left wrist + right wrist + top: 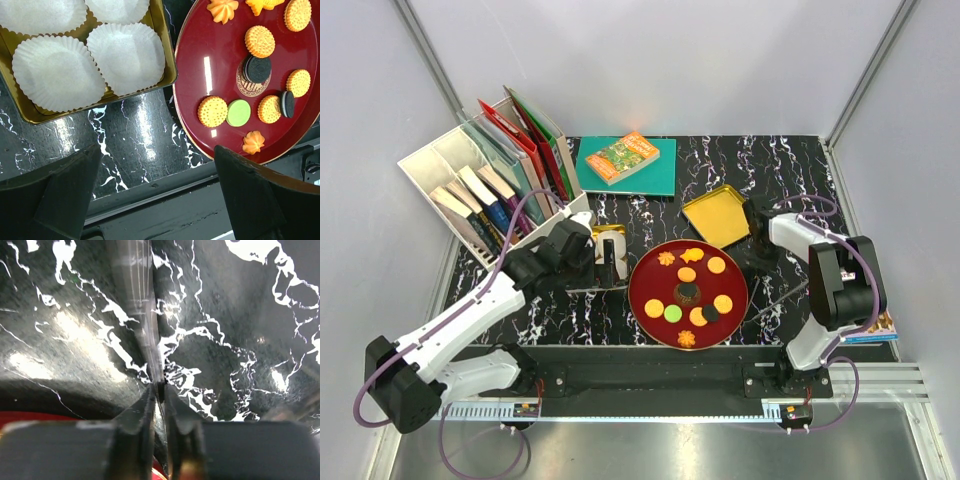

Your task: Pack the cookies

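On the red plate (645, 283) at the middle of the table (790, 160) you find the cookies (672, 313): round orange ones, a green one, dark ones and some flower shapes; none lies in the gold tin (171, 60). From the left wrist you see the plate cut off at the top and right edge, so some cookies are only half in view; the tin is cut off too, and the white paper cups (57, 72) cover its floor. From above, your left pincer (610, 255) hides most of this tin; it hangs over the table between tin and plate with its fingers spread wide and nothing between them.

Your right pincer (159, 387) is low over the table just beside the right rim of the plate; its fingers are drawn narrow and press on the near end of a thin grey strip (142, 315); this strip is blurred and runs out of the top of the right wrist view, so what it is you cannot tell; from above it shows beside the pincer. A yellow lid (718, 215) lies just behind this pincer; only a sliver of the plate shows at the lower left of the right wrist view.
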You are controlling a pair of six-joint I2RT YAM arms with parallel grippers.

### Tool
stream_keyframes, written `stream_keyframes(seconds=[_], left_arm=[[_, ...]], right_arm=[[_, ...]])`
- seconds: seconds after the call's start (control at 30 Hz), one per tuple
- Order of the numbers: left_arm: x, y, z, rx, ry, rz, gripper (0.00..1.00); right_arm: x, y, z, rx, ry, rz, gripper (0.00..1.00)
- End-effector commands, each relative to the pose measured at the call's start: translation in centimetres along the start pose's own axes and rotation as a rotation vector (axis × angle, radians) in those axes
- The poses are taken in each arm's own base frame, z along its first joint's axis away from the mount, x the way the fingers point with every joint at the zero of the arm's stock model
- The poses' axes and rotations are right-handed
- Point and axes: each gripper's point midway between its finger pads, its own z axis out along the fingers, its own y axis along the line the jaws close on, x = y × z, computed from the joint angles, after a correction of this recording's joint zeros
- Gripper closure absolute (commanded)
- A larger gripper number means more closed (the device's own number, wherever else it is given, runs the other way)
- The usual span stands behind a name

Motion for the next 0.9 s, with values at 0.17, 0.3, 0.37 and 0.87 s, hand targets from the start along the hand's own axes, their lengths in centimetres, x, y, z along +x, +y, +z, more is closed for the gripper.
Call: stream_keyframes(seconds=[0.17, 0.3, 0.37, 0.87], left_arm=[[-0.9, -0.3, 0.2, 0.002, -0.02, 0.017, 0.01], [-0.9, -0.1, 0.3, -0.006, -0.018, 0.022, 0.01], [-0.7, -0.1, 0.5, -0.012, -0.011, 0.024, 0.01], [-0.8, 0.4, 1.0, -0.041, 0.002, 0.055, 0.01]], right_arm=[[-1.6, 0.0, 1.7, 0.035, 0.039, 0.021, 1.0], [-5.2, -0.1, 1.3, 0.033, -0.001, 0.04, 1.0], [-6.7, -0.8, 1.6, 0.055, 0.001, 0.057, 1.0], [-20.3, 1.5, 4.1, 0.094, -0.017, 0.069, 0.97]])
